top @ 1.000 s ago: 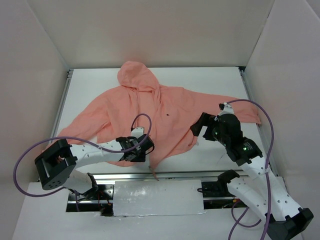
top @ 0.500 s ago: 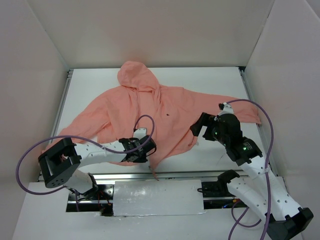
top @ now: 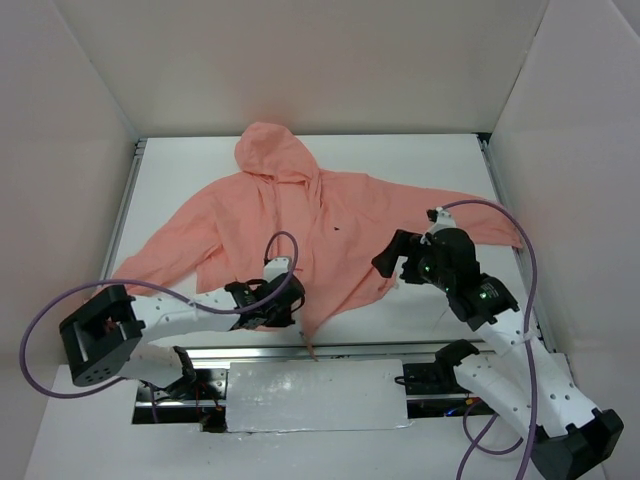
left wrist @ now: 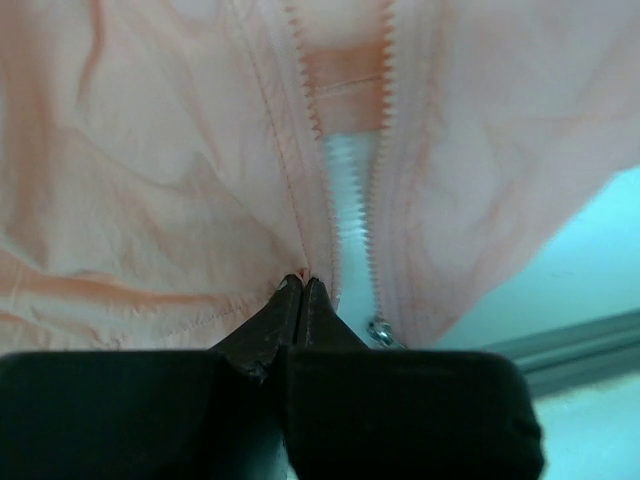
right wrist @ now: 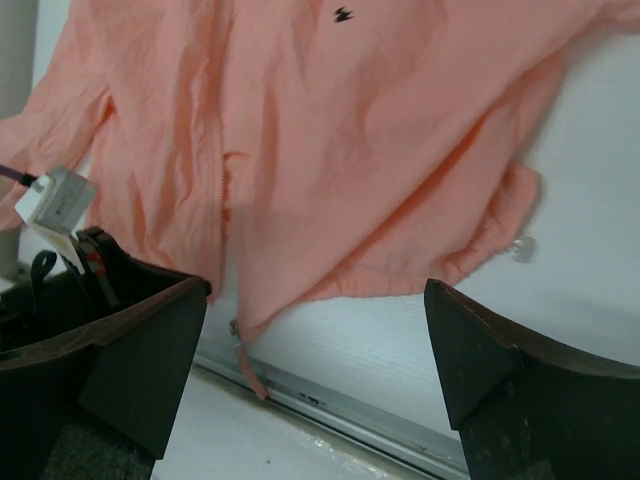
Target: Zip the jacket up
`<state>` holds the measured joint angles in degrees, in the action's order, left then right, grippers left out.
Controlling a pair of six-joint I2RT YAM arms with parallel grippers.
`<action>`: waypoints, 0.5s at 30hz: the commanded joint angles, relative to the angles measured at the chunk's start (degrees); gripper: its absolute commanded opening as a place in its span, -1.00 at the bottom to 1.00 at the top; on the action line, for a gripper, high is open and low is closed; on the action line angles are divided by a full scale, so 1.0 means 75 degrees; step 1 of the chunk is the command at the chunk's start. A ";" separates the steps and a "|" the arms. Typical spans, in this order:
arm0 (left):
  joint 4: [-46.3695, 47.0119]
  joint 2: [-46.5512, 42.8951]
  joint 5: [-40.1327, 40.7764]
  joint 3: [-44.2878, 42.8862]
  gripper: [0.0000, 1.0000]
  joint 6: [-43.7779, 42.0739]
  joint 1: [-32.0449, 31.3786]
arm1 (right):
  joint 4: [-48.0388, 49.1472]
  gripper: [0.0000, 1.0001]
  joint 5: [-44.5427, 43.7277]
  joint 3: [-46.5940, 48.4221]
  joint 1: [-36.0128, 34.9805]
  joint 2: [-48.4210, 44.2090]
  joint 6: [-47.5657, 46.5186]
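Observation:
The salmon-pink jacket (top: pixel 300 215) lies spread face up on the white table, its front open at the bottom. My left gripper (top: pixel 287 312) is at the hem's near edge. In the left wrist view its fingertips (left wrist: pixel 303 285) are pressed together on the fabric beside the left row of zipper teeth. The metal zipper slider (left wrist: pixel 380 330) sits on the right row, just right of the tips. My right gripper (top: pixel 385 262) hovers open over the jacket's (right wrist: pixel 350 150) right hem. Its jaws (right wrist: pixel 315 340) stand wide with nothing between them, and the slider with its pink pull tab (right wrist: pixel 245 355) hangs below.
A metal rail (top: pixel 330 350) runs along the table's near edge, right under the hem. White walls close in the table on three sides. Purple cables (top: pixel 285 240) loop off both arms. A small clear toggle (right wrist: pixel 520 248) dangles at the right hem.
The left gripper's jaws have closed onto the jacket's front edge, and its arm has shifted a little. The right gripper has edged slightly left, still open.

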<state>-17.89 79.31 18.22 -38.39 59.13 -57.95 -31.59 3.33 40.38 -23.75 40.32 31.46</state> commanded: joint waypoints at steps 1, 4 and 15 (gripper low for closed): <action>0.0638 -0.1113 0.0031 0.0277 -1.00 0.0201 -0.0031 | 0.1140 0.93 0.1739 -0.0239 -0.0044 0.0167 -0.0234; 0.1212 -0.2132 0.0278 0.0839 -1.00 0.0435 0.0016 | 0.2206 0.83 0.3124 -0.0613 -0.0138 0.0495 -0.0047; 0.3685 -0.5077 0.0302 0.3266 -1.00 0.0869 0.0250 | 0.5265 0.69 0.3845 -0.0920 -0.1660 0.2639 0.1078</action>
<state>1.15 44.14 20.27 -15.86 63.90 -56.51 -3.25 28.73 32.67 -33.36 57.47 36.88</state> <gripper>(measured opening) 0.061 0.852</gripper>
